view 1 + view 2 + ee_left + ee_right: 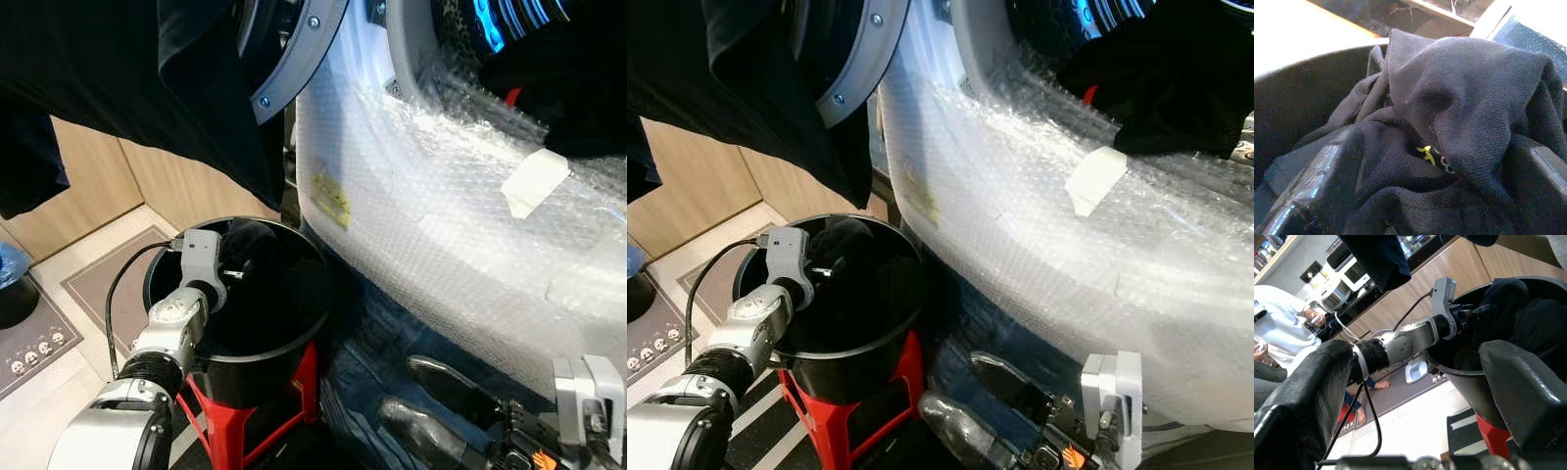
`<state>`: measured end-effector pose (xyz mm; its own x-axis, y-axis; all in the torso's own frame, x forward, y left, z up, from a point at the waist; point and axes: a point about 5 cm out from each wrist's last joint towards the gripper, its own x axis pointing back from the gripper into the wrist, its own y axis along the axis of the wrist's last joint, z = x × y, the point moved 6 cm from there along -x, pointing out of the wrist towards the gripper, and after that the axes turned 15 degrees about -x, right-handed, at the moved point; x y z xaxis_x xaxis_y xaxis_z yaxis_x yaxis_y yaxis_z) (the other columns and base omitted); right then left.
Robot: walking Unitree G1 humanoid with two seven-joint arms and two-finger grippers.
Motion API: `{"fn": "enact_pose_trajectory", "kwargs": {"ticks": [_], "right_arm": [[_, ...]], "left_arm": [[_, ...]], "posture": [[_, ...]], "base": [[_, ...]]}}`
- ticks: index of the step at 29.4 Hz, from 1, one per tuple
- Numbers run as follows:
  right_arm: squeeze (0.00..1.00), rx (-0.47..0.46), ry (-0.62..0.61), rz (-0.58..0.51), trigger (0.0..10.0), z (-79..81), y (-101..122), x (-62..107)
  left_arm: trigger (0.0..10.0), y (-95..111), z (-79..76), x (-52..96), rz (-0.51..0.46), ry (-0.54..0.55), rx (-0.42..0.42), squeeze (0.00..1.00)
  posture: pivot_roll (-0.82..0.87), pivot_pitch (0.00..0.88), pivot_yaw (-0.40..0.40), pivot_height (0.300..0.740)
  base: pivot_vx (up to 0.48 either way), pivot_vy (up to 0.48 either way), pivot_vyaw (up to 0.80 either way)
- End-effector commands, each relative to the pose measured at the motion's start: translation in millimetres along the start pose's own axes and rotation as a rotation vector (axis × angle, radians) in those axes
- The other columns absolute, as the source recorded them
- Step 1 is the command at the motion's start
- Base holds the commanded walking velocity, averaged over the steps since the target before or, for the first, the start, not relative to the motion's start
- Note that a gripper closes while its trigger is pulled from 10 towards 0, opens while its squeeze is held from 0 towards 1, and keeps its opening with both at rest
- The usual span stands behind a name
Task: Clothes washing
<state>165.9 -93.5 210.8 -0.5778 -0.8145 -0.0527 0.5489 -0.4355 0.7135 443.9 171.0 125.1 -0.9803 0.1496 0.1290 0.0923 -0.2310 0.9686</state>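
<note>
There is one round black bucket (pixel 284 338) and it sits on one red stand (pixel 294 401), right next to the front of one white washing machine (pixel 441 255) that is wrapped in bubble wrap. The machine's round grey door (pixel 294 49) hangs open above the bucket. One piece of pale tape (pixel 534 181) is stuck on the bubble wrap. Dark clothes (pixel 1449 127) are piled up inside the bucket, and a tiny yellow mark shows on the cloth. One more dark cloth (pixel 147 78) hangs down from the top over the open door, and another dark cloth (pixel 1176 88) lies in the mouth of the machine. The robot has two arms. The left gripper (pixel 1415 196) reaches down into the bucket, and its two black fingers (pixel 1308 181) are spread wide apart with the heap of clothes lying between them. The cloth touches the fingers, but you cannot tell if they have hold of it. The right gripper (pixel 1415 396) is low down beside the bucket, near the bottom of the machine, and well apart from the clothes. Its two fingers are wide open and hold nothing. One person in a white top (pixel 1278 328) stands far back in the room by the wooden cupboards (pixel 98 176).
</note>
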Motion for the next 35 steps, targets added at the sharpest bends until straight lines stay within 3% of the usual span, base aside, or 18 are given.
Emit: {"fn": "enact_pose_trajectory", "kwargs": {"ticks": [1,2,16,23,35], "right_arm": [[0.00,0.019,0.012,-0.005,10.0,9.7,1.2,1.4],[0.00,0.017,0.010,-0.006,10.0,10.1,1.1,1.7],[0.00,0.014,0.001,-0.012,10.0,13.2,2.6,1.1],[0.00,0.013,0.005,-0.011,10.0,14.0,3.1,0.6],[0.00,0.011,0.008,-0.007,10.0,13.7,4.0,-0.2]], "left_arm": [[10.0,-4.5,1.8,0.3,0.024,-0.002,-0.003,0.00],[0.0,-4.1,1.9,0.1,0.023,-0.003,-0.003,0.00],[0.0,11.2,-6.6,-1.8,-0.056,-0.053,-0.084,0.00],[0.0,17.7,-15.0,-1.0,-0.105,-0.097,-0.099,0.00],[0.0,18.9,-16.7,0.0,-0.124,-0.113,-0.100,0.00]], "posture": [[-0.26,0.275,-0.066,0.740],[-0.27,0.276,-0.065,0.740],[-0.27,0.287,-0.067,0.740],[-0.27,0.289,-0.067,0.740],[-0.26,0.287,-0.069,0.740]], "base": [[0.000,0.000,0.00],[0.000,0.000,0.00],[0.000,0.000,0.00],[0.000,0.000,0.00],[0.000,0.000,0.00]]}}
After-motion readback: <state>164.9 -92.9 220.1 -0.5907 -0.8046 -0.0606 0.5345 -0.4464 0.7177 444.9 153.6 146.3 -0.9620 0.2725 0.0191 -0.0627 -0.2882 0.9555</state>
